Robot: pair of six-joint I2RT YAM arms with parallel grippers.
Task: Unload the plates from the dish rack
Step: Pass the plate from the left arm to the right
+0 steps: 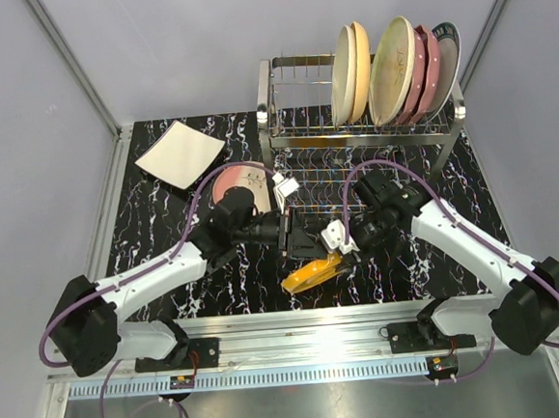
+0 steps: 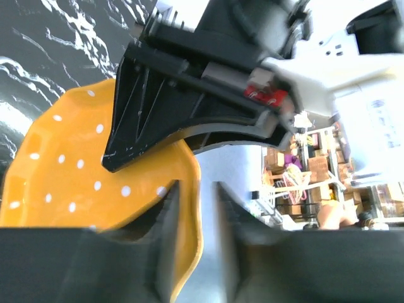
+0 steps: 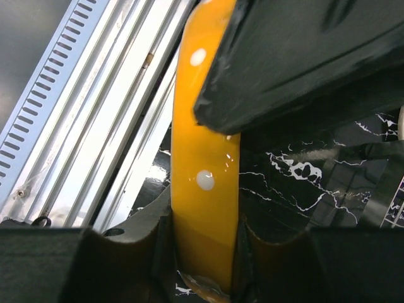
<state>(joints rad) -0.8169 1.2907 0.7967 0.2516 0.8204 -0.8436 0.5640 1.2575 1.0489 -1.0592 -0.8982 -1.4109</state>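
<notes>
- right pincer (image 3: 203, 222) fills the bottom of its own view, its two fingers pressed against both faces of the orange dotted plate (image 3: 205, 158), pinching the rim.
- left pincer (image 2: 196, 192) sits around the same plate's rim at the bottom of its view. its fingers stand a little apart, with a sliver of light between the rim and one finger, so it is spread rather than gripping.
- in the top view the orange dotted plate (image 1: 312, 272) hangs tilted above the black marbled desk (image 1: 156, 243), low in the middle of the frame, between the two arms and below the rack's lower tier.
- dish rack (image 1: 351, 137) stands in the upper right of the top view. a row of upright plates (image 1: 392, 69) leans in its top tier, all toward the right end.
- white square plate (image 1: 180, 154) lies flat at the upper left of the desk.
- pink plate (image 1: 244, 185) lies flat just left of the rack's lower tier, partly hidden by the left arm.
</notes>
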